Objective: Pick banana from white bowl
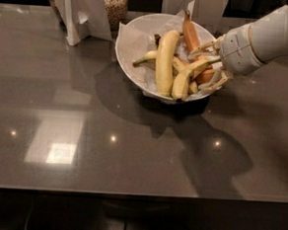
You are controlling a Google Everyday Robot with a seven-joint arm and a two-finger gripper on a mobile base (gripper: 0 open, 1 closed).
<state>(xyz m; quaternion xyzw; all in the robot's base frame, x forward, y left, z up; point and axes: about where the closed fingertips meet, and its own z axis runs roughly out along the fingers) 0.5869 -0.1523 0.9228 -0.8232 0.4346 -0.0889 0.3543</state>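
Note:
The white bowl (pixel 134 47), lined with crinkled white paper, stands at the back middle of the table. It holds a long yellow banana (pixel 165 61) lying front to back, a shorter banana (pixel 185 75) to its right, and a small greenish one (pixel 145 57) to its left. A long orange piece (pixel 190 35) leans on the far rim. My gripper (pixel 202 66) reaches in over the bowl's right rim. Its fingers are spread, one above and one below the shorter banana's right end and an orange lump (pixel 206 76). It holds nothing.
A jar of grains (pixel 114 6) and a white card stand (pixel 79 11) are behind the bowl to the left. Another white stand (pixel 191 1) is behind it. The glossy grey table (pixel 131 151) ends at a front edge near the bottom.

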